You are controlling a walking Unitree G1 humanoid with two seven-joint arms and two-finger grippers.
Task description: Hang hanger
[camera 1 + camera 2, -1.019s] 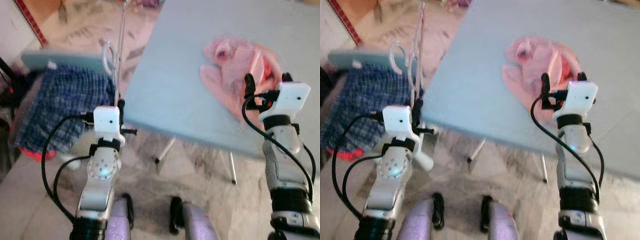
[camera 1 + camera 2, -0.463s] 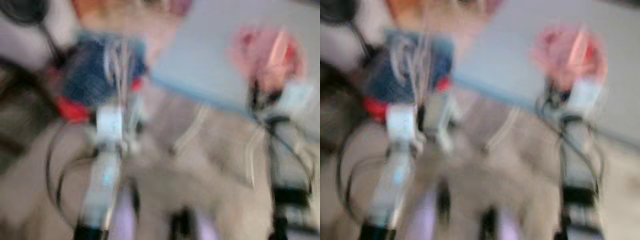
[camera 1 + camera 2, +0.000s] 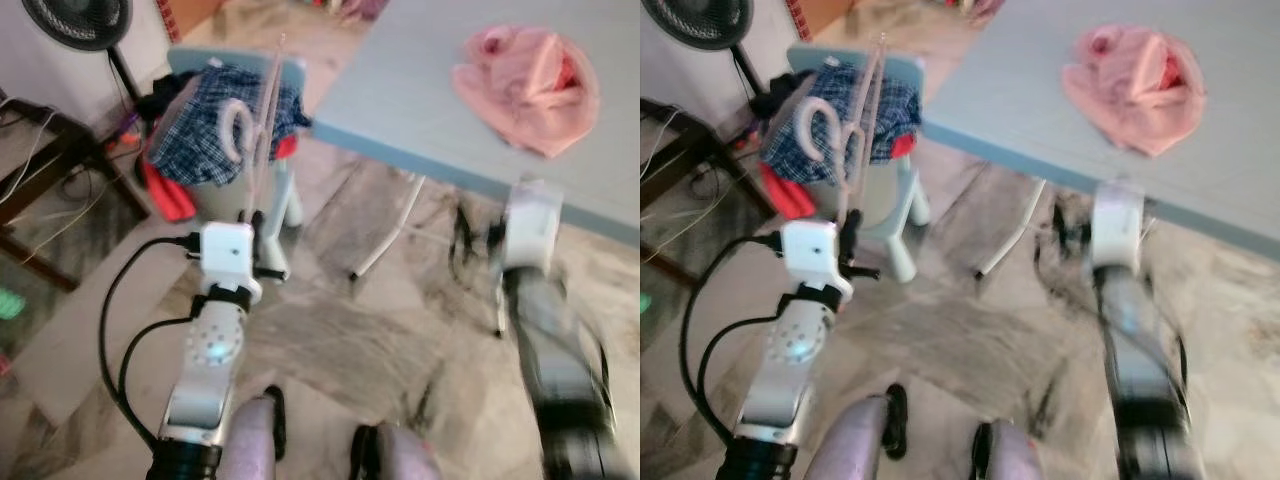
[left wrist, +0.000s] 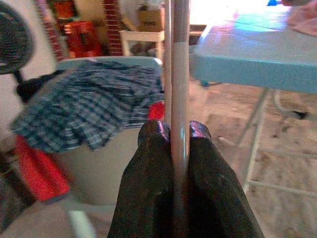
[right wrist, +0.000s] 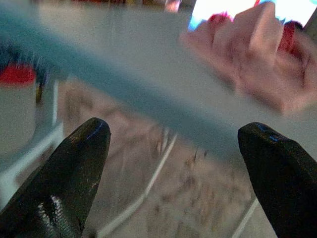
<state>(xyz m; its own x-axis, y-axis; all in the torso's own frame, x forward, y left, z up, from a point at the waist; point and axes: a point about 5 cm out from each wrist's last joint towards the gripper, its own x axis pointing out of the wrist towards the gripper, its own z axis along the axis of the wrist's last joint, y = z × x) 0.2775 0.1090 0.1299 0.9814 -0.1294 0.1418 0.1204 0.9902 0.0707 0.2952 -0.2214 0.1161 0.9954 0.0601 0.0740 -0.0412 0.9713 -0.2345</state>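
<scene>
Left gripper (image 4: 179,136): both black fingers pressed tight on the thin pale pink hanger (image 3: 262,120), clamping its lower bar edge-on. I count one hanger. Its long axis runs straight up and away from the gripper, nearly in line with the forearm, with the white curved hook (image 3: 238,128) partway up the frame, out ahead of the wrist. In the head views the hanger stands over the blue-and-white checked cloth (image 3: 215,135) heaped on a pale blue plastic chair (image 3: 898,205), but I judge it apart from both, held in the air.

Right gripper (image 5: 173,163): two black fingers spread wide, nothing between them. It hangs low beside the edge of the light blue folding table (image 3: 400,90), and is motion-blurred in the head views. It plays no part in the carry.

Count, other items:
- one crumpled pink garment (image 3: 528,75) on the table, well apart from the hanger
- one black standing fan (image 3: 78,18) at the far left
- one red object (image 3: 165,190) under the checked cloth, type unclear

Key relation: the hook leads and the left arm alone holds the load, so any hanging move has to be a forward-and-up reach with that arm. I can make out no rail or rod to hang it on. Judgement: carry phase, hanging not yet begun. The pinch is narrow and edge-on, so the frame could swing or twist in the grip.
</scene>
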